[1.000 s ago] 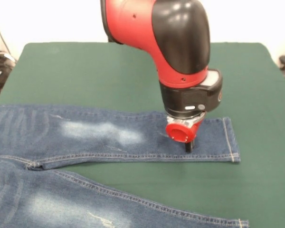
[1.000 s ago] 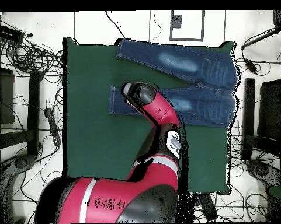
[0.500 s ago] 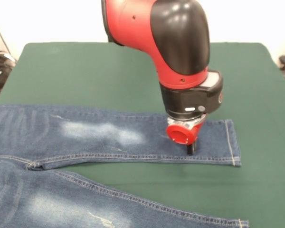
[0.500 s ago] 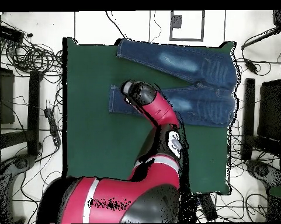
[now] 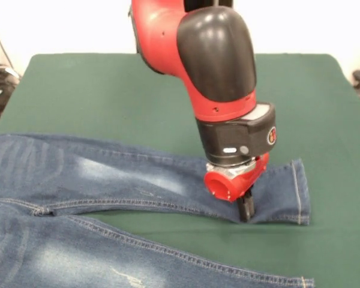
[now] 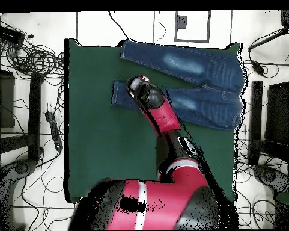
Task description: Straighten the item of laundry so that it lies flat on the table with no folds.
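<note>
On table (image 5: 108,90), jaws (image 5: 246,207) pressing jeans (image 5: 138,180)

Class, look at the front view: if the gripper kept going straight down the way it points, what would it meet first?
The gripper points down at the jeans, on the far leg near its cuff. It seems already on the denim, with the green table beneath; actual contact is unclear.
</note>
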Robot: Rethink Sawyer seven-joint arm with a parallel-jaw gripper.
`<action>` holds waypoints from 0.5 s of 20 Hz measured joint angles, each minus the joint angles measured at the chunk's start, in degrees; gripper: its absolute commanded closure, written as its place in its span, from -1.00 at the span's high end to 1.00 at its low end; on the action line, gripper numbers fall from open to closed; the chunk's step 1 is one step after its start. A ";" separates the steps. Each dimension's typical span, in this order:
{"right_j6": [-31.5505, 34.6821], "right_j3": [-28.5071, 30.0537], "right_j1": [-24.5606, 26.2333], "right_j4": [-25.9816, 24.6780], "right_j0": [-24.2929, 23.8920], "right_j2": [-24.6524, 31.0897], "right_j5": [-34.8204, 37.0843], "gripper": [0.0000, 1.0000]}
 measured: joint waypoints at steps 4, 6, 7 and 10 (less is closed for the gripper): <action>0.00 1.22 -0.21 -2.67 -3.49 5.69 -5.95 -1.00; 0.00 1.49 -0.18 -3.18 -4.13 7.18 -8.32 -1.00; 0.00 1.53 -0.15 -3.17 -4.12 7.60 -9.49 -1.00; 0.00 1.55 -0.15 -2.61 -3.15 7.68 -12.06 -1.00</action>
